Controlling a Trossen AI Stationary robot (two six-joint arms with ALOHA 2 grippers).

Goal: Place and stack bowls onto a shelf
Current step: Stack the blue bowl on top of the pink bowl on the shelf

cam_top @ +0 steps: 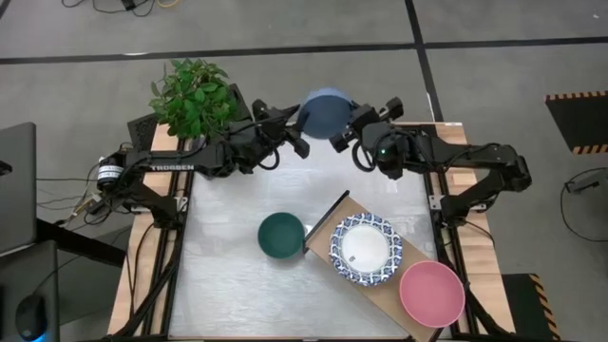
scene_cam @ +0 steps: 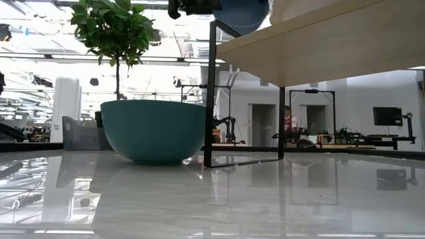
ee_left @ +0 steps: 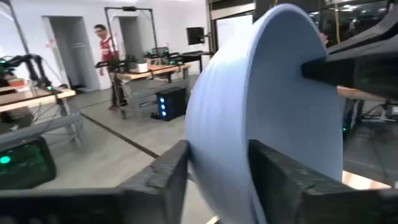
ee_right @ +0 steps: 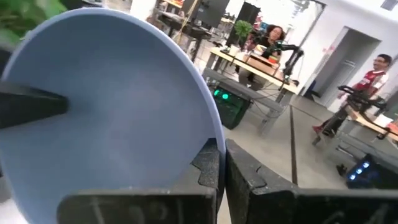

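The slate blue bowl [cam_top: 323, 112] hangs in the air over the table's far edge, tipped on its side, between both grippers. My left gripper [cam_top: 302, 135] reaches it from the left and my right gripper [cam_top: 344, 135] from the right; the right one is shut on its rim, the left one is opening. The shelf [cam_top: 328, 217] lies slantwise at the table's right near part. It carries a white blue-rimmed bowl [cam_top: 366, 249] and the pink bowl [cam_top: 432, 293]. The dark green bowl [cam_top: 281, 235] stands on its base on the table, beside the shelf's left end. The red bowl is out of view. My left gripper [ee_left: 217, 183] has the slate blue bowl's rim [ee_left: 219, 149] between its fingers, one finger [ee_left: 277, 174] inside the bowl and one [ee_left: 168, 171] outside. It comes level from the table's left. The bowl is lifted clear, on edge. My right gripper [ee_right: 222, 177] pinches the bowl's rim [ee_right: 210, 127] on the opposite side, one finger [ee_right: 208, 165] on the inner wall and one [ee_right: 245, 177] on the outer wall. It comes level from the table's right. The bowl's hollow faces this wrist.
A leafy plant [cam_top: 195, 95] in a dark pot stands at the table's far left corner, close to the left arm. In the low view the shelf's dark leg [scene_cam: 211, 93] stands right by the green bowl [scene_cam: 153, 129]. People move in the room behind.
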